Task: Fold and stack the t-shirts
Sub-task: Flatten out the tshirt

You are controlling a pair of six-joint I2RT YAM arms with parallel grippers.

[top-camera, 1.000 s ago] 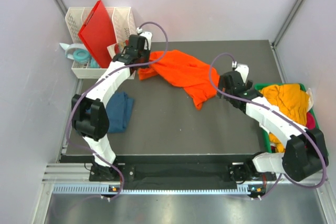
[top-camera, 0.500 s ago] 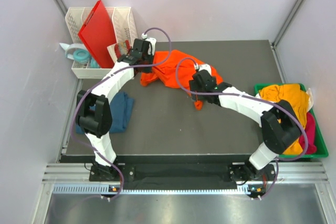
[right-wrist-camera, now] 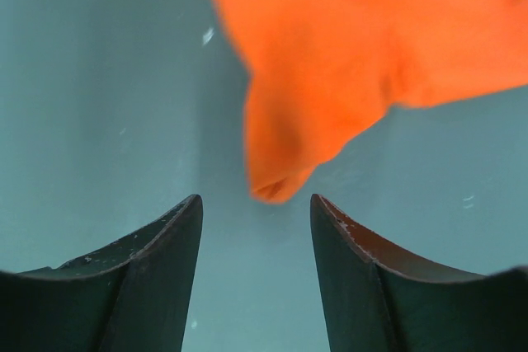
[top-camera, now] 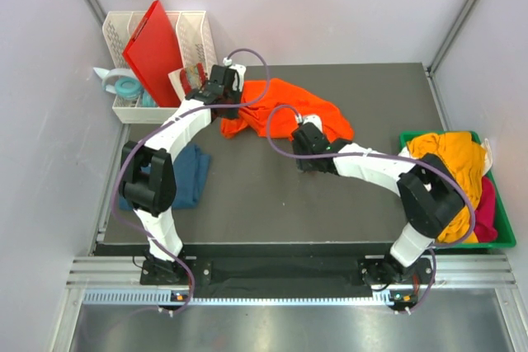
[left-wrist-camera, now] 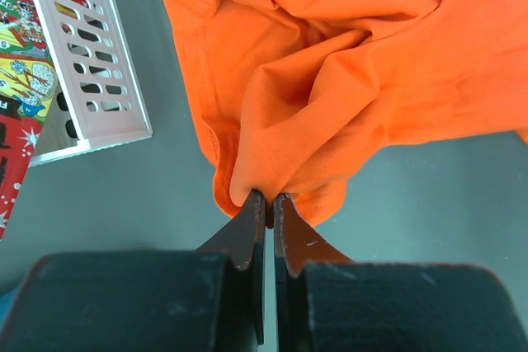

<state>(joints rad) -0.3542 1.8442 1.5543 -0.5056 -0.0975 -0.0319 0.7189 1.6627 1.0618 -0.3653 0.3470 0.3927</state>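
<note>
The orange shirt (top-camera: 289,98) lies bunched on the table (top-camera: 272,204), just right of the rack (top-camera: 196,35). The left gripper (left-wrist-camera: 268,199) is clamped on a thick fold at the shirt's edge nearest the rack, with cloth pinched between its tips. The right gripper (right-wrist-camera: 256,202) stands low over the table at the side of the shirt away from the rack. Its 2 fingers are apart, and a loose corner (right-wrist-camera: 272,183) points into the gap, touching neither finger. Whether that corner rests on the table or hangs just above it cannot be told.

The step in hand looks like taking a 2nd hold so the shirt can be spread flat. To do it well, the right gripper should advance until the corner sits well inside the gap. It should then close on the hem rather than the very tip, which could slip out. The left hold seems to take in several layers. Once both grip, a slow pull away from the rack should show whether the cloth opens or twists.

The teal shirt (top-camera: 191,172) lies nearer the arm bases than the rack, partly behind the left arm. The yellow shirt (top-camera: 450,158) and pink shirt (top-camera: 488,204) sit in the bin (top-camera: 505,242), well right of the rack.
</note>
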